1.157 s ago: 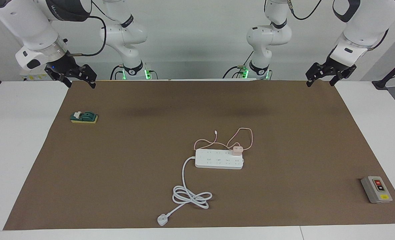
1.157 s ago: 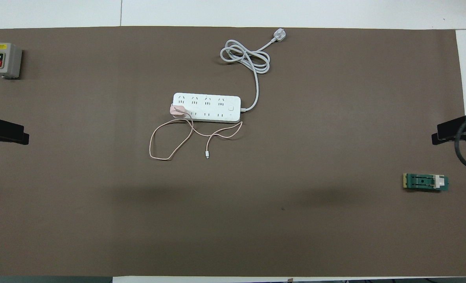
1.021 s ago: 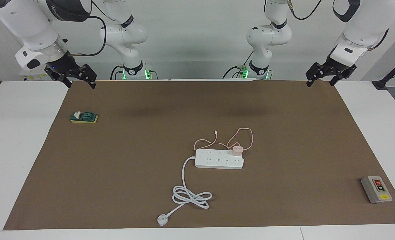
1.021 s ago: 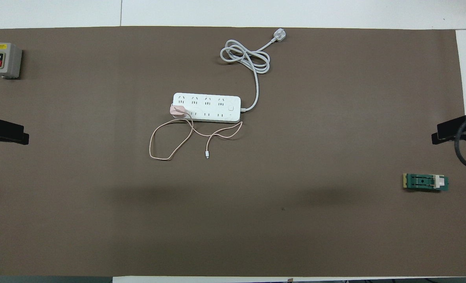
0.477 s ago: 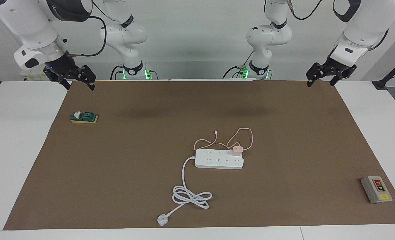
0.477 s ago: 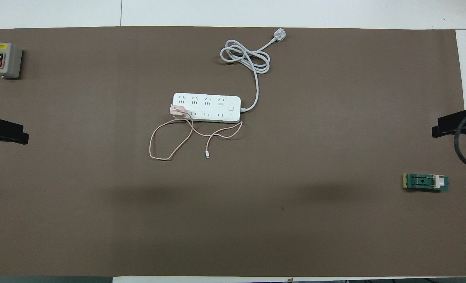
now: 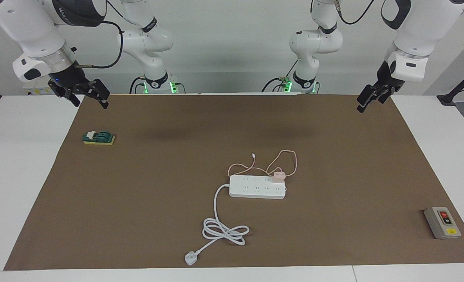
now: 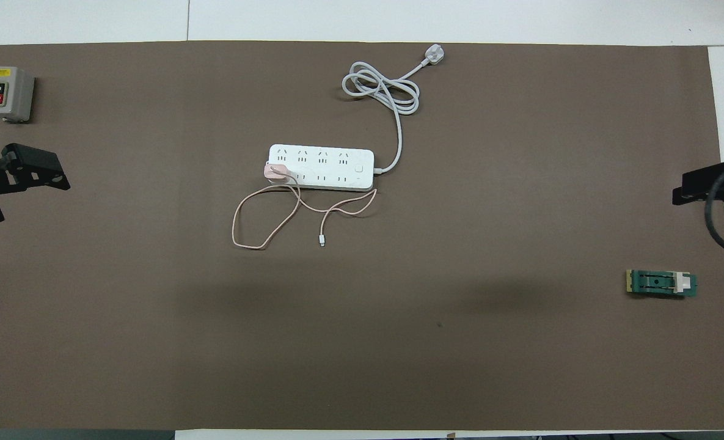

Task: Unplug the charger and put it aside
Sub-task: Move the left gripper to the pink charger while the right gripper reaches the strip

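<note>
Overhead view, read as a clock with 12 pointing away from the robots: the charger [image 8: 274, 172] sits plugged into the strip [image 8: 322, 166] near mat [image 8: 154, 342] centre, at the strip's 8 o'clock corner, toward the left arm's end. Its pink cable [image 8: 258, 226] trails off toward 6 and 7 o'clock in two loose loops, so the loops lie on the robots' side of the charger, flat on the mat. The strip's white cord [image 8: 398, 122] leaves its 3 o'clock end and runs to a coil and plug [image 8: 433, 55] at 12 to 1 o'clock.

This view shows the socket faces and the cable's whole run. It cuts off most of both claws. The left gripper [image 8: 32, 198] pokes in at 9 o'clock, fingers spread, holding nothing. Only one dark finger of the right gripper [image 8: 694, 190] shows at 3 o'clock.

Facing view gives the arms and the height. Both claws hang above the middle of the mat's left and right edges, well apart from the charger. The right claw's two tips stand apart, released and empty. The left claw is seen nearly edge-on here.

Around: a grey switch box [image 8: 7, 93] at 10 o'clock, near the left gripper, and a green block [image 8: 661, 283] at 4 o'clock.
</note>
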{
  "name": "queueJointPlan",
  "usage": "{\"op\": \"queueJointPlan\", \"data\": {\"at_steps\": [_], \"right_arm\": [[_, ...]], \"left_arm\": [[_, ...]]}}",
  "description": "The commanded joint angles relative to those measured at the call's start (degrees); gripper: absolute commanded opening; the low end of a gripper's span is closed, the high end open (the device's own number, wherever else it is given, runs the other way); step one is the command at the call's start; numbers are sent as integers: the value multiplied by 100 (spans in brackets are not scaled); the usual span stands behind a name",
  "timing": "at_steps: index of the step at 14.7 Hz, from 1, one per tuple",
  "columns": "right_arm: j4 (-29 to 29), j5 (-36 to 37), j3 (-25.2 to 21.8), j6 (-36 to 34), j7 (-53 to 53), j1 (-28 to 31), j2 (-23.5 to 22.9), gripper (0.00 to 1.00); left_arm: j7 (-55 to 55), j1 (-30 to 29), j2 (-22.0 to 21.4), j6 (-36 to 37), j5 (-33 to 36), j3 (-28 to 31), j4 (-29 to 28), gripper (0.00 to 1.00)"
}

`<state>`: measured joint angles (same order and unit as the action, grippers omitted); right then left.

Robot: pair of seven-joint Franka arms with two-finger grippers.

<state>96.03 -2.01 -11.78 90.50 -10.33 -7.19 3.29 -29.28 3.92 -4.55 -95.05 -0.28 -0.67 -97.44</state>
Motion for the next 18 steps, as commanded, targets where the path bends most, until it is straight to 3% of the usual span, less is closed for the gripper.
{"op": "queueJointPlan", "data": {"at_steps": [1,5,8,10,13,15,18], "right_arm": [[284,-385,71,283,-2438,-466,101,100],[451,-1543,80,783,-5419,-775,-222,100],[644,-2205,80,1310,-6802,-897,-417,100],[689,-2268,80,1854,-7805,-1397,-645,100],[689,-2608,80,2602,-8405,-2040,-1084,100],[689,-3267,80,2866,-8416,-1980,-1339,100],[636,-3594,88,3402,-8197,-2181,-1786,100]], "left_arm": [[-1277,241,94,-470,81,49,-195,100],[-3445,653,620,-813,116,58,-91,100],[-5258,1040,1437,-840,371,58,453,100],[-6208,1172,1702,-1076,362,58,560,100],[-7098,1445,2159,-1174,336,58,813,100],[-7318,1497,2387,-1113,205,58,989,100],[-7775,1638,2564,-1270,125,49,1149,100]]}}
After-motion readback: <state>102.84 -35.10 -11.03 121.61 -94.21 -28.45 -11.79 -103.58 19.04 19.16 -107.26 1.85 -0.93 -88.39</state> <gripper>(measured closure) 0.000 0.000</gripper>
